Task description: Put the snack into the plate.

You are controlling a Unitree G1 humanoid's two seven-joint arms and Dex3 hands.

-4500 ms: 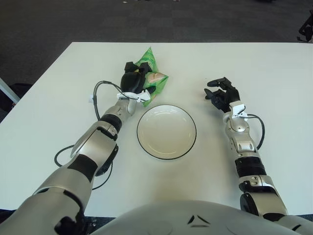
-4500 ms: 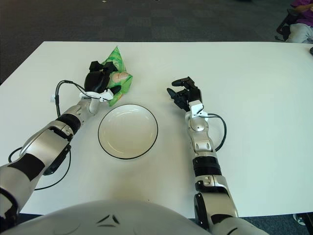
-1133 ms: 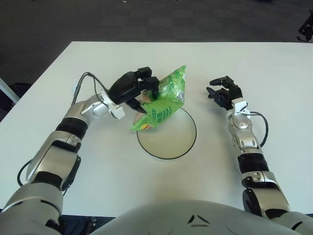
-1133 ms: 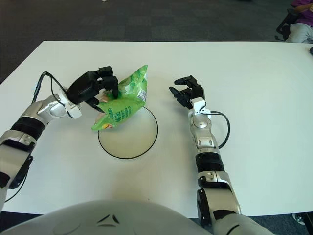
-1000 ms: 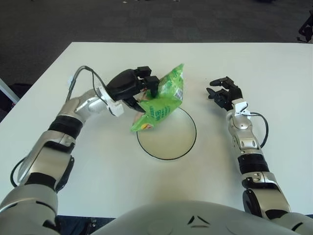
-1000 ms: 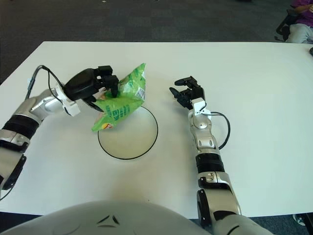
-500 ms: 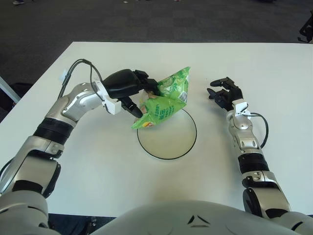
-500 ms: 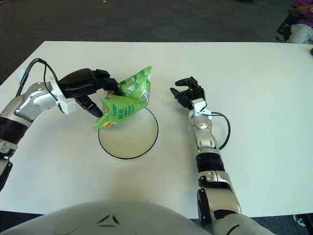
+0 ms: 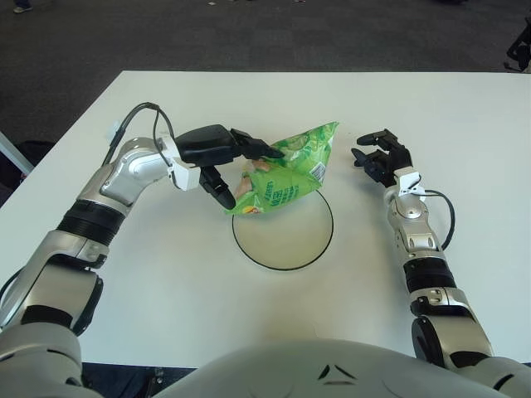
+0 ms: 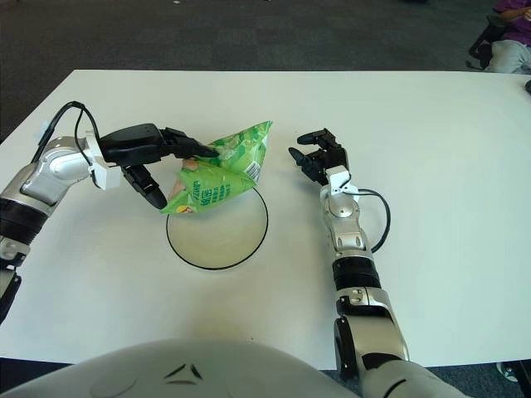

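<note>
Since half a second ago the crinkly green foil snack bag (image 9: 286, 170) has swung further right, at the fingers of the opening left hand (image 9: 217, 156), overhanging the twelve-o'clock rim of the round white black-rimmed plate (image 9: 283, 245). Lowering toward centre before letting go fully seems wise; the right hand (image 9: 378, 157), fingers loosely spread, idles at the plate's two o'clock.

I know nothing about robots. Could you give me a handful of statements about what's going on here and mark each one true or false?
1. The left robot hand is letting go of a green snack bag. True.
2. The snack bag lies flat inside the plate. False: it is tilted over the plate's far left rim.
3. The right robot hand holds a second bag. False: it holds nothing and shows to the right of the plate.
4. The plate is white with a dark rim. True.
5. The table is black. False: it is white.
</note>
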